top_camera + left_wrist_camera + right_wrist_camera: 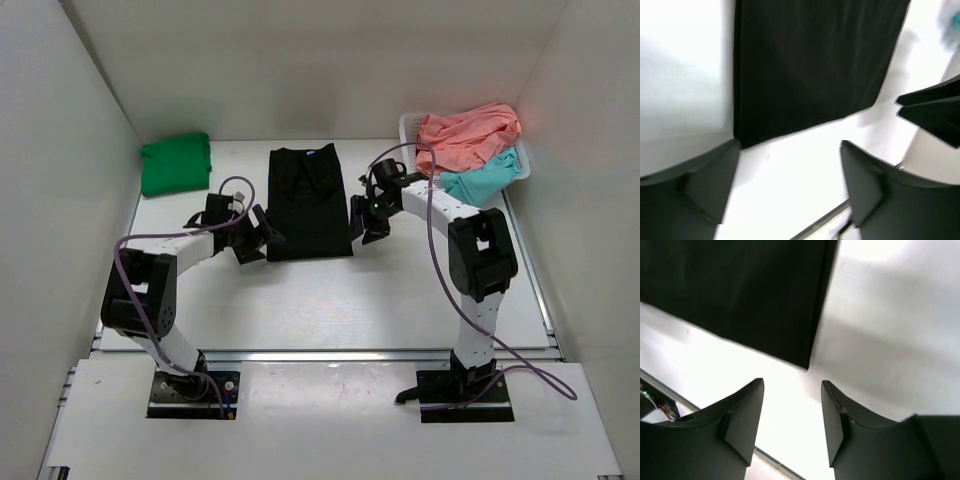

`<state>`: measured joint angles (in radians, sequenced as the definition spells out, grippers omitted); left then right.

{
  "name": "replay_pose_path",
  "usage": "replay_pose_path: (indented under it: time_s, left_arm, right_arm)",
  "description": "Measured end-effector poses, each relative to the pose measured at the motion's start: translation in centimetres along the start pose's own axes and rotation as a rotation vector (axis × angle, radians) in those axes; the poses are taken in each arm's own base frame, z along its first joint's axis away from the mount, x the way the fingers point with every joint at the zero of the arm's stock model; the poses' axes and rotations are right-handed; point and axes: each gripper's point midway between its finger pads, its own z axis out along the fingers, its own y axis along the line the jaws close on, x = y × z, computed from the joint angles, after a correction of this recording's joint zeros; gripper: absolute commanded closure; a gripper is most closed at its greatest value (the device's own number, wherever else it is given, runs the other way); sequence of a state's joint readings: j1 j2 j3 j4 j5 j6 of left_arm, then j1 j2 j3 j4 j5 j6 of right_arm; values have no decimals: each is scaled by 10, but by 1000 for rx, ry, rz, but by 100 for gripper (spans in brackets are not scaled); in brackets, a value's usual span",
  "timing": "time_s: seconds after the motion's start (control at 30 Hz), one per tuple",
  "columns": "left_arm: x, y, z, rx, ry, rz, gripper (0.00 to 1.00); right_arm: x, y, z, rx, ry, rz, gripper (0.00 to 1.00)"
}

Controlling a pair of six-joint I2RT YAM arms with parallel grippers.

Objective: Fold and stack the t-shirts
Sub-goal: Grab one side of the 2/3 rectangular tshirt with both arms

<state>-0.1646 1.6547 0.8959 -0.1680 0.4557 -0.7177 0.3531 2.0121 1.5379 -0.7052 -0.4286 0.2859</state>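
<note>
The black t-shirt (308, 203) lies mid-worktop (330, 300), folded into a long narrow panel that apparently awaits its crosswise fold, while the green t-shirt (176, 164) sits folded in the far left corner. The coral-pink t-shirt (468, 135) and teal t-shirt (485, 181) lie crumpled in the white basket (408, 128) at far right, so over half the job looks undone. The left gripper (262, 236) and right gripper (362, 222) hover open and empty at the panel's near corners.
</note>
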Motion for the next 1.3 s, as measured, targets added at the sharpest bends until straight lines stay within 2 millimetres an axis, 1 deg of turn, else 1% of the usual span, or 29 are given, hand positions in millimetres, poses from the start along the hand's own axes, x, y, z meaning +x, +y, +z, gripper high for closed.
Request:
replay_pose_path:
  time_s: [0.07,0.1,0.23,0.3,0.43,0.6,0.67,0.7,0.73,0.77,0.8,0.83,0.87,0.9,0.93,0.97,1.0,1.2,1.23,1.3]
  left_arm:
    - [14,3,-2,-22,15,12,1]
    - [19,6,-2,-30,21,16,1]
    - [30,14,2,-57,29,17,1]
    - [33,16,4,-52,24,14,1]
    - [34,14,5,-13,-3,-2,1]
    - [31,9,8,27,-32,-3,3]
    - [29,8,11,38,-38,-4,10]
    - [28,7,13,45,-41,-7,18]
    - [27,7,15,51,-42,-14,23]
    - [26,7,17,56,-44,-18,33]
    - [26,8,20,62,-42,-27,44]
    - [27,9,23,63,-39,-38,48]
    - [28,11,25,64,-34,-47,49]
    - [29,13,27,65,-27,-57,61]
    - [31,14,29,67,-17,-65,86]
    - [31,16,30,64,-14,-75,100]
    - [32,17,31,67,-5,-76,100]
    - [37,20,30,80,16,-69,100]
    - [40,22,29,74,25,-68,100]
    - [48,25,26,59,53,-57,100]
  right_arm:
    - [12,5,-1,4,-1,-8,53]
    - [15,7,-1,1,-6,-9,53]
    - [22,9,9,-9,-18,-3,53]
    - [30,7,16,-8,-11,1,54]
    - [37,5,23,-6,-4,14,55]
    - [30,7,27,-17,-30,9,57]
    - [30,7,31,-19,-28,10,58]
    - [31,7,33,-18,-26,10,58]
    - [31,5,35,-17,-22,12,58]
    - [32,5,37,-21,-18,17,59]
    - [32,6,37,-25,-19,16,62]
    - [31,6,38,-25,-21,16,70]
    - [31,6,39,-27,-21,15,72]
    - [31,6,40,-27,-19,17,80]
    - [31,6,42,-33,-14,20,91]
    - [31,6,44,-37,-11,19,98]
    - [31,5,46,-37,-9,21,100]
    - [35,8,47,-62,-1,19,100]
    - [38,7,46,-63,-2,15,100]
    - [56,7,40,-60,11,6,100]
